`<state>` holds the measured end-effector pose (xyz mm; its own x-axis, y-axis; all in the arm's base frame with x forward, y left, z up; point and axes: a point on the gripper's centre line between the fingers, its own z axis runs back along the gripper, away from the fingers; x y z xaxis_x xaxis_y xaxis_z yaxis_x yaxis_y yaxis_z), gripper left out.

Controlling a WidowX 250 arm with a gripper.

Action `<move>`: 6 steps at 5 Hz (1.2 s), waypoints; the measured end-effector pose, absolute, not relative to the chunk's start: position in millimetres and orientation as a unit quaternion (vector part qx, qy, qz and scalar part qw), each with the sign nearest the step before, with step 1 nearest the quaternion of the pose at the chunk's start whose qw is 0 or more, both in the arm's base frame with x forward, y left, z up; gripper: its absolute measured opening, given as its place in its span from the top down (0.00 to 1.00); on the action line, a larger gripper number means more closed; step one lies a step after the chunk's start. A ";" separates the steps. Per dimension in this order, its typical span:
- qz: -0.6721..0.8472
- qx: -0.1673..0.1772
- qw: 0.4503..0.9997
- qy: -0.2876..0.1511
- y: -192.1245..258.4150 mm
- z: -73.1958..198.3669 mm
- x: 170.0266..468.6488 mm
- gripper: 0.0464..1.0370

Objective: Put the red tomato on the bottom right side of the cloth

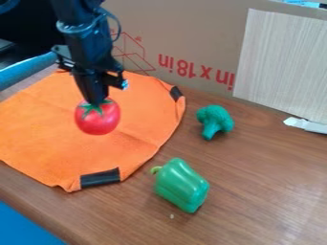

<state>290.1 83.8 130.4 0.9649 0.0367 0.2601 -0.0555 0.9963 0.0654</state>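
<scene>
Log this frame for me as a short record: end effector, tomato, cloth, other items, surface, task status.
end effector: at the tomato's leafy top
tomato: red, over the cloth's middle area; lifted
cloth: orange, black strips at two edges
other items: green pepper, lying beside the cloth; green broccoli, farther back
surface: brown wood-look table
backdrop: cardboard
task status: tomato not yet at the cloth's bottom right

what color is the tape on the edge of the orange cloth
The tape is black, seen best in the camera view.
</scene>
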 end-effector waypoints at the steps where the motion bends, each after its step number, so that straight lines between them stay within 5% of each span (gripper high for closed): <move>1: 0.015 0.041 0.991 -0.127 89.6 121.9 284.9 1.00; 4: 0.011 0.030 0.996 -0.083 87.9 100.9 280.4 0.95; 5: 0.008 0.025 0.996 -0.083 87.2 105.7 282.0 0.81; 6: 0.007 0.021 0.997 -0.074 86.0 107.4 280.3 0.54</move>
